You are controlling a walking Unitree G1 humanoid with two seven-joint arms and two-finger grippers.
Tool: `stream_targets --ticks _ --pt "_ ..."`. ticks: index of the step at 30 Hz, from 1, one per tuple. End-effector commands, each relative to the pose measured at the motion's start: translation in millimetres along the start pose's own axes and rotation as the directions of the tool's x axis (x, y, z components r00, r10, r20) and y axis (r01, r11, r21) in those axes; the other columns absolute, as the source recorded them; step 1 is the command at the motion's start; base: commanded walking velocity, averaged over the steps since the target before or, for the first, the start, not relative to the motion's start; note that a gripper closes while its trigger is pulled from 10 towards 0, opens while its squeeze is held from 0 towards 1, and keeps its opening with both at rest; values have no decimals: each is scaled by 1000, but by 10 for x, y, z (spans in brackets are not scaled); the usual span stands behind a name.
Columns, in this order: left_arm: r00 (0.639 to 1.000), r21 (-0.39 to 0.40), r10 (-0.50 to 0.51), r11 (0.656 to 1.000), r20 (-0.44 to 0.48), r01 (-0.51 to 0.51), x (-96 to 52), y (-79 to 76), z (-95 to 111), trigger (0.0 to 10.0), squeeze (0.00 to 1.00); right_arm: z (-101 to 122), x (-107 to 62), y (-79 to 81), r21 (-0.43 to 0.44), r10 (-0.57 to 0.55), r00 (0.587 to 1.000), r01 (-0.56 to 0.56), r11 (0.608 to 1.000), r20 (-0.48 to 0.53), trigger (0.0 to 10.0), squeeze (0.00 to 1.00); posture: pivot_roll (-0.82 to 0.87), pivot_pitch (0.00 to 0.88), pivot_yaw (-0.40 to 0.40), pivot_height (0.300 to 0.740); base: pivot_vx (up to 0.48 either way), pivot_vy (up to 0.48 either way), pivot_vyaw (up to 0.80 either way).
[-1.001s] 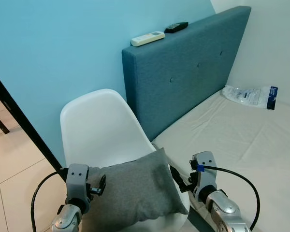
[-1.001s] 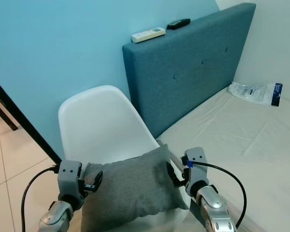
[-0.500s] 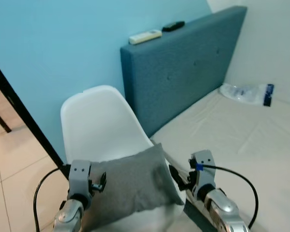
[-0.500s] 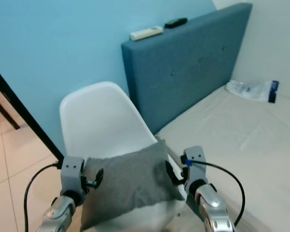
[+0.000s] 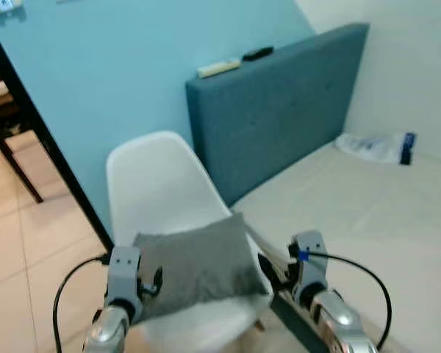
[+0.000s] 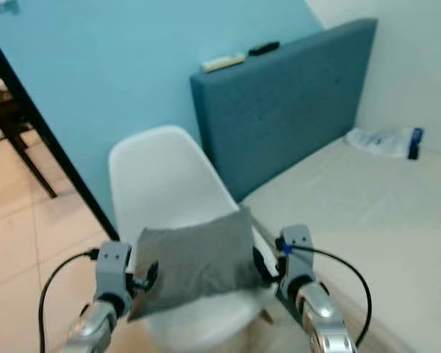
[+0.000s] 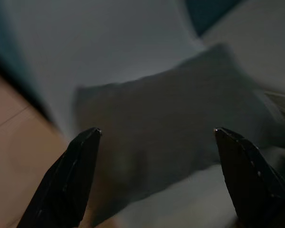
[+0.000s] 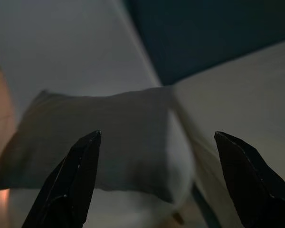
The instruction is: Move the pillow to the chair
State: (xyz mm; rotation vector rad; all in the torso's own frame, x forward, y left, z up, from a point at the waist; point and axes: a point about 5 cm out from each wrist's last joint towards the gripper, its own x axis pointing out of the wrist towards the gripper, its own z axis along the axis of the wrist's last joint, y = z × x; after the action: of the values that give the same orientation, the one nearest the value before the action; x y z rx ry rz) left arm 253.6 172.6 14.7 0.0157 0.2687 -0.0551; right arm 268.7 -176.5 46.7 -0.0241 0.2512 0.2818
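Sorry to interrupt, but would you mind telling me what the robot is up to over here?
It is moving a grey pillow from the bed to the white chair. The pillow now lies on the chair's seat. The left hand and the right hand sit at either end of the pillow, and both are open with the pillow lying beyond the fingertips, so neither is gripping it.

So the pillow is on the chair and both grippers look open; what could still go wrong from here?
1. The grey pillow lies across the middle and back of the white chair's seat, one corner past the left side edge near the left gripper, so it may slide off.
2. The right gripper sits beside the pillow's other end; its open fingers could catch the fabric on pulling back and drag the pillow.
3. The bed stands close on the right, so that arm has little room to swing.
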Motion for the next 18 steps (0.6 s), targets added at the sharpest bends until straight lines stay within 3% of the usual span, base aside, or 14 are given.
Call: stream_targets --ticks 1,18 --pt "1000 20 10 1000 -14 -10 -1 33 -15 10000 0 -48 -13 9 6 -6 1000 6 1000 -14 10000 0 -130 61 45 711 0 0 0" --pt "1000 4 -18 1000 -22 18 -13 12 -25 10000 0 -59 -15 15 5 -5 1000 5 1000 -21 10000 0 -130 65 43 711 0 0 0"
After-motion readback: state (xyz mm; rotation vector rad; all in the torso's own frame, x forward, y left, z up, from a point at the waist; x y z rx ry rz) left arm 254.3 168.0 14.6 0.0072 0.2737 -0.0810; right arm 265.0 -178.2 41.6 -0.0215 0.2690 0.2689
